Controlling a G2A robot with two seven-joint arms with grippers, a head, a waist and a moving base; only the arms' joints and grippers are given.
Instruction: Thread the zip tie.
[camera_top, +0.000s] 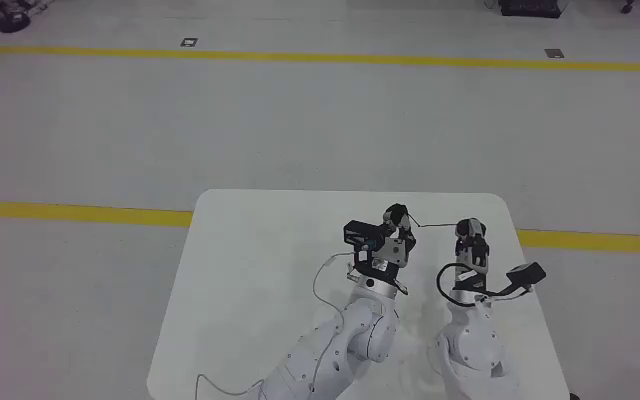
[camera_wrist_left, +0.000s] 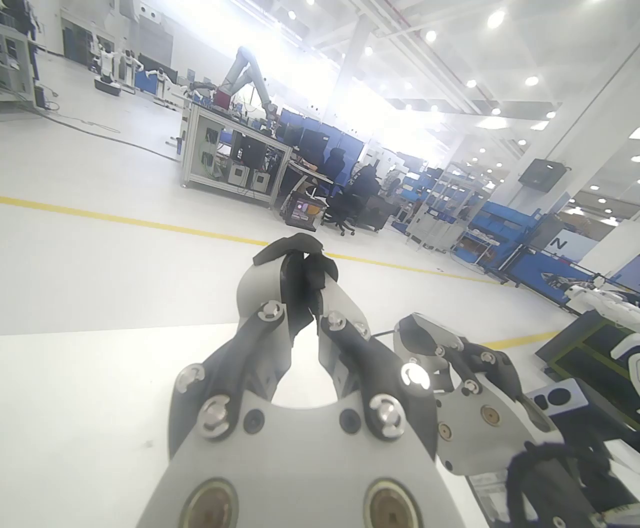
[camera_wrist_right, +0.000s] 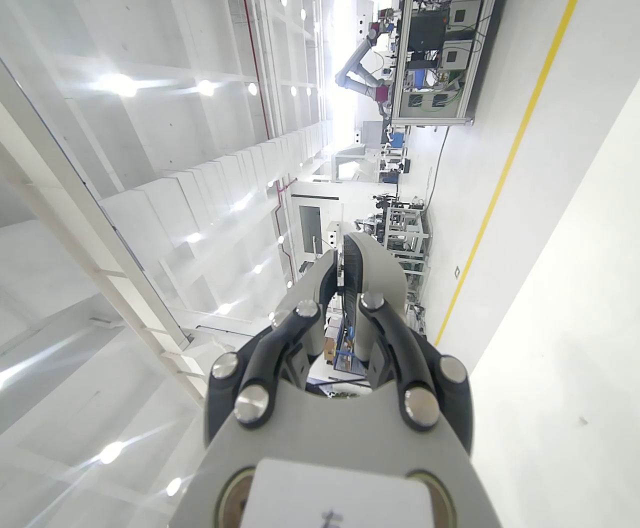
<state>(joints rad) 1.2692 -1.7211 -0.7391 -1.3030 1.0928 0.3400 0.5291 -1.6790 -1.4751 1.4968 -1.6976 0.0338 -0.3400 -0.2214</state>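
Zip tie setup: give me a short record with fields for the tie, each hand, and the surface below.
zip tie: thin dark strand stretched between the two hands
left hand: shut on one end of the zip tie
right hand: shut on the other end
table: white, under both hands
loop: none visible in the top view
tie head: too small to tell
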